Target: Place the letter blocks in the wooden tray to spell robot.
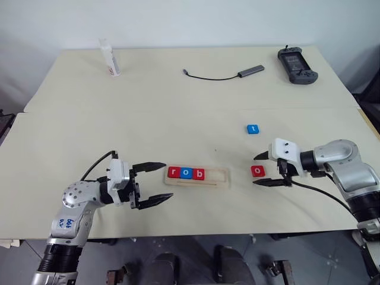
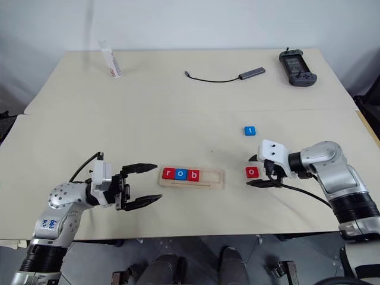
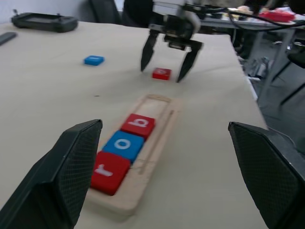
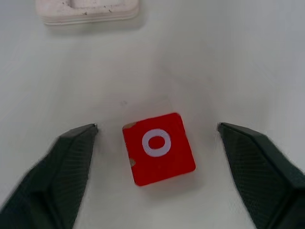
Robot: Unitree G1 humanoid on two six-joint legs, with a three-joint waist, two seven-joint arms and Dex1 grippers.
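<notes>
My left pincer (image 1: 152, 185) hangs spread and empty just left of the wooden tray (image 1: 221, 178). Tray holds red r (image 1: 173, 173), blue o (image 1: 186, 174), red b (image 1: 199, 174) side by side at its left end; right part of the groove is bare. Right of the tray, the red o (image 4: 158, 148) lies flat on the table (image 1: 178, 107), between the spread tips of my right pincer (image 1: 262, 170), untouched. It sits skewed to the fingers, so closing may catch corners and spin or flick it. Blue t (image 1: 253, 129) waits farther back, apart.
</notes>
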